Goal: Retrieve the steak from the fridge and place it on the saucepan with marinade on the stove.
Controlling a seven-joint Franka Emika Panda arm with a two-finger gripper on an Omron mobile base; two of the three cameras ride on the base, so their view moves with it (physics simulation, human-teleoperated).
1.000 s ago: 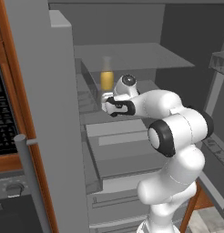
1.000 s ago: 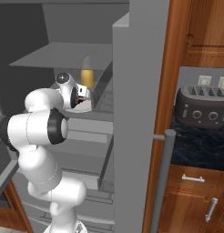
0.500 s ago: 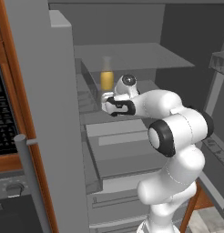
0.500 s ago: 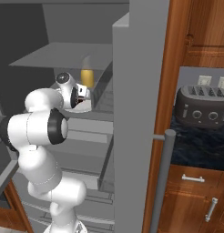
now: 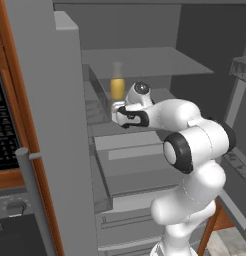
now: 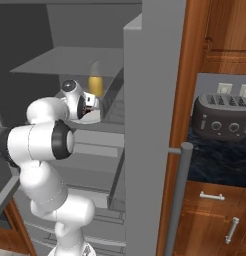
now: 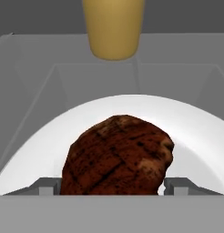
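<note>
The steak (image 7: 116, 157), a dark brown seared lump, lies on a white plate (image 7: 196, 132) on a shelf inside the open fridge (image 5: 40, 100). My gripper (image 7: 111, 186) is down at the plate, one fingertip on each side of the steak, but it is not yet shut on the steak. From the base views the hand (image 5: 120, 116) reaches into the middle shelf, just in front of a yellow-orange bottle (image 5: 117, 86). The same hand (image 6: 92, 106) sits beside the fridge's door (image 6: 150, 100). The saucepan and the stove are out of view.
The yellow-orange bottle (image 7: 114, 27) stands close behind the plate. A glass shelf (image 5: 145, 60) hangs above the hand, with drawers (image 5: 130, 165) below. A black-fronted wall oven (image 5: 2, 130) is at the left, and a toaster (image 6: 224, 116) sits on the dark counter to the right.
</note>
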